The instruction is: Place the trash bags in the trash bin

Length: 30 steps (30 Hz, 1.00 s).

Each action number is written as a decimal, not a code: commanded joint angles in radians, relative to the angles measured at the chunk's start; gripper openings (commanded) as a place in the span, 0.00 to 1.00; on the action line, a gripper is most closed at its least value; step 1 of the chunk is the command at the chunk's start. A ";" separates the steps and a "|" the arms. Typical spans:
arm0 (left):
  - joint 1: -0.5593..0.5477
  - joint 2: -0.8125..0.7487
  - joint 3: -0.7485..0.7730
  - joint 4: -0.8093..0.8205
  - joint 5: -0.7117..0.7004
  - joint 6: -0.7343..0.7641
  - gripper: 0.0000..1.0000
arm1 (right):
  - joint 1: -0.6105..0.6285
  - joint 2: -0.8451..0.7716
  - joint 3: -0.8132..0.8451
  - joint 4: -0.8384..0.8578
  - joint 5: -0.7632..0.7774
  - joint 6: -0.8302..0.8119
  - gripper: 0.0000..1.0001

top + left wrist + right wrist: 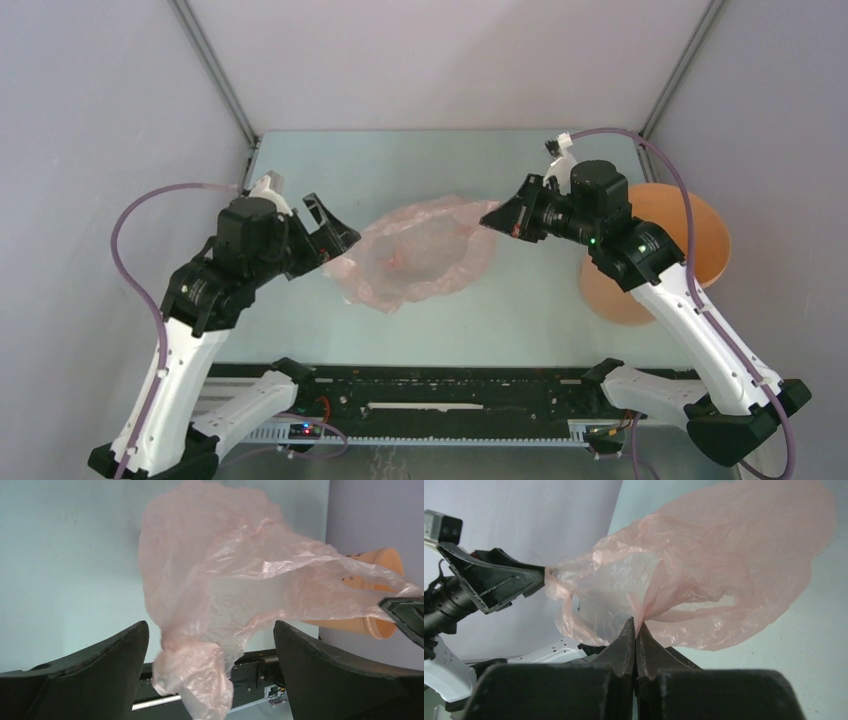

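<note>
Right wrist: bag (724,565) edge btw jaws

The trash bag (420,255) is clamped in the right gripper (497,218) jaws and extended between the parted left gripper (335,224) jaws. The trash bin (700,235) is located behind the right jaws.
</note>
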 commanded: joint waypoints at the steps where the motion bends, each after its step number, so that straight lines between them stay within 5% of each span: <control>1: -0.006 -0.033 -0.091 -0.034 -0.026 -0.091 1.00 | 0.004 -0.006 0.015 0.017 0.024 0.012 0.00; 8: -0.127 -0.135 -0.233 0.182 0.195 -0.160 1.00 | 0.004 -0.008 0.014 0.024 0.046 0.017 0.00; 12: -0.245 -0.121 -0.274 0.214 0.132 -0.181 1.00 | 0.000 -0.005 0.014 0.033 0.084 0.055 0.00; 18: -0.260 -0.045 -0.212 0.219 0.011 -0.102 1.00 | -0.045 -0.019 0.001 0.056 0.155 0.201 0.00; 30: -0.250 0.273 -0.191 0.511 0.189 -0.074 1.00 | -0.148 -0.128 -0.063 -0.003 0.248 0.230 0.00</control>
